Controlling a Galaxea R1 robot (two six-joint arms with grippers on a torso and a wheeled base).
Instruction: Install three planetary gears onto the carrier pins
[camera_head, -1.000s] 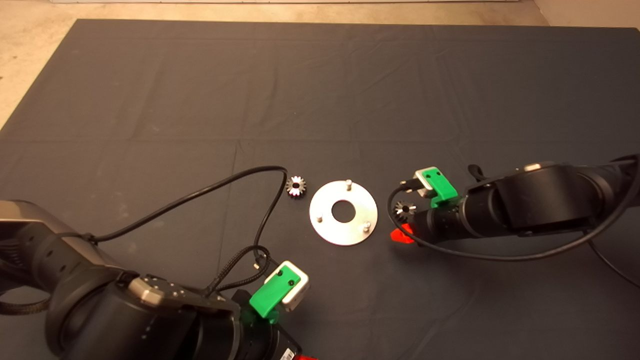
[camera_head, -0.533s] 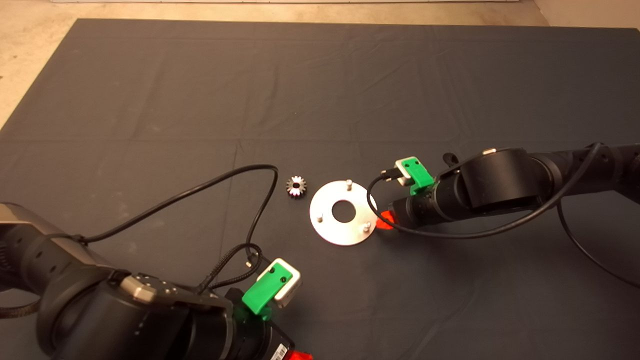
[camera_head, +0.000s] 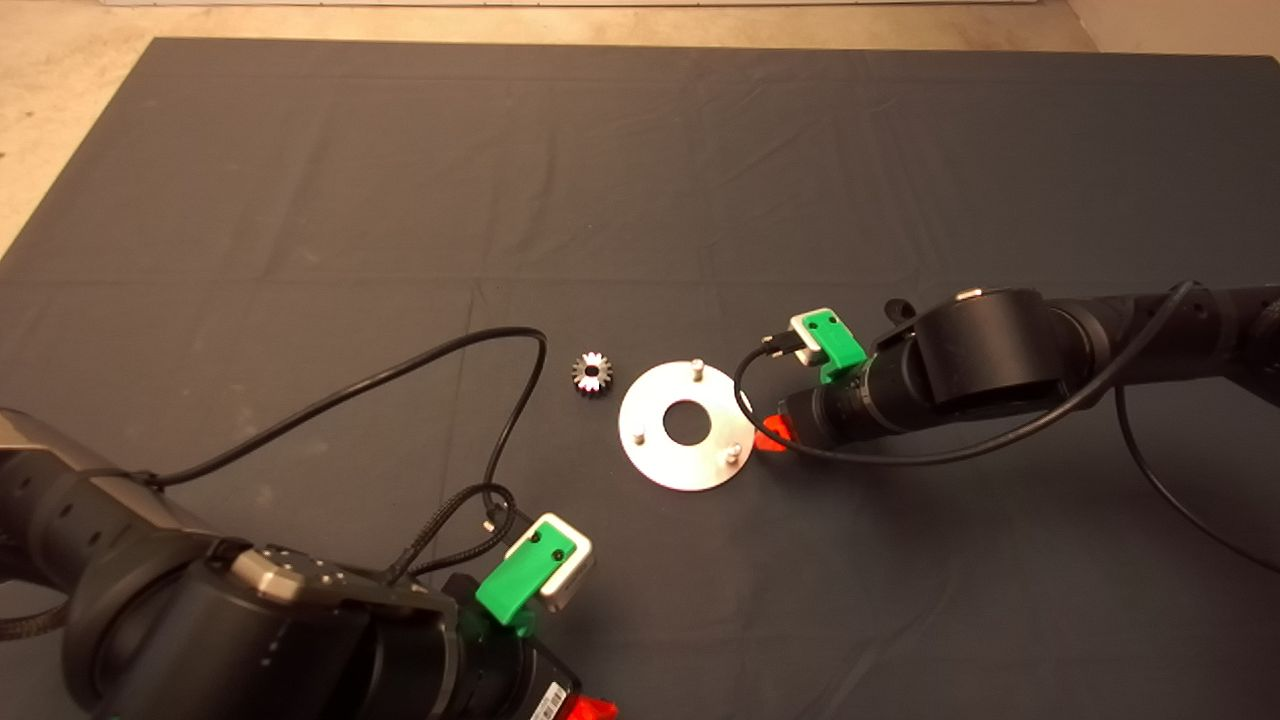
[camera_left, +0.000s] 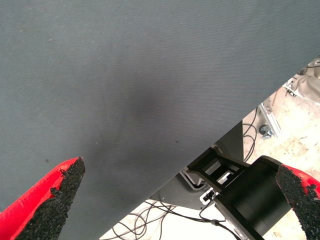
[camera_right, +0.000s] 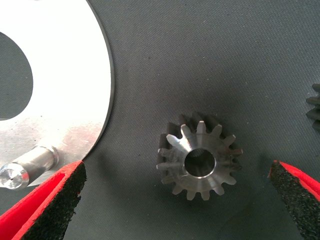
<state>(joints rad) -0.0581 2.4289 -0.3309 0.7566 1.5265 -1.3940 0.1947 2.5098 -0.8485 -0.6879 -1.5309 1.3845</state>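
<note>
The right tool (camera_right: 175, 200) now sits beside the disc (camera_head: 686, 425), having moved in from farther off, its wide-spread fingers straddling a gear (camera_right: 199, 156) that the arm now hides from above. The left tool (camera_head: 590, 710) has slid slightly back.

Black arms (camera_head: 1000, 375), trailing black cables, end in green mounts with red fingers (camera_right: 42, 210).
</note>
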